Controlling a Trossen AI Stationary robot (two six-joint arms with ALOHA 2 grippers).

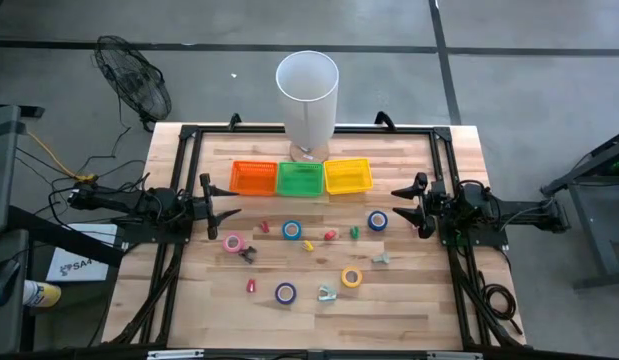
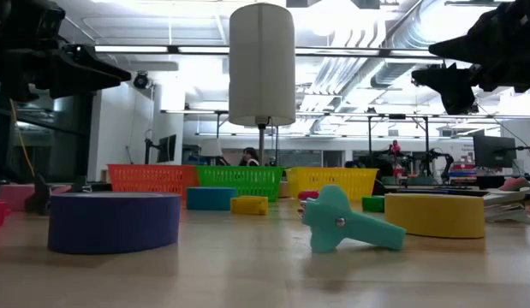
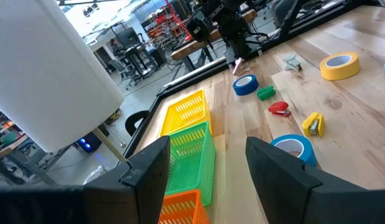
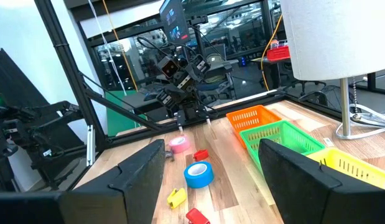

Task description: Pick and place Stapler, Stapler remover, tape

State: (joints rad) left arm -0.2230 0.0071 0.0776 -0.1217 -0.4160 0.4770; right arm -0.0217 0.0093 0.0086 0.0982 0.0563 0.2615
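Baskets first: from the top view the orange basket, green basket and yellow basket sit in a row at twelve o'clock of the table, and I see nothing inside any of them. So I judge the job barely begun, with everything left to sort.

My left gripper hangs at nine o'clock, jaws spread, pinching nothing. Just at four o'clock of it lies the pink tape. Moving right, a blue tape rests near the table's centre, with a purple tape at six o'clock of it. The small pieces between, red, yellow and green, look like staplers, though I cannot sort every one from a remover. A teal remover lies just beside the purple roll, and the orange tape is near it at two o'clock. Another blue tape sits towards three o'clock, close to my right gripper, whose jaws are also spread and empty.

All the loose things are apart from the baskets. My nearest first picks would likely be the pink roll on the left and the blue roll on the right.
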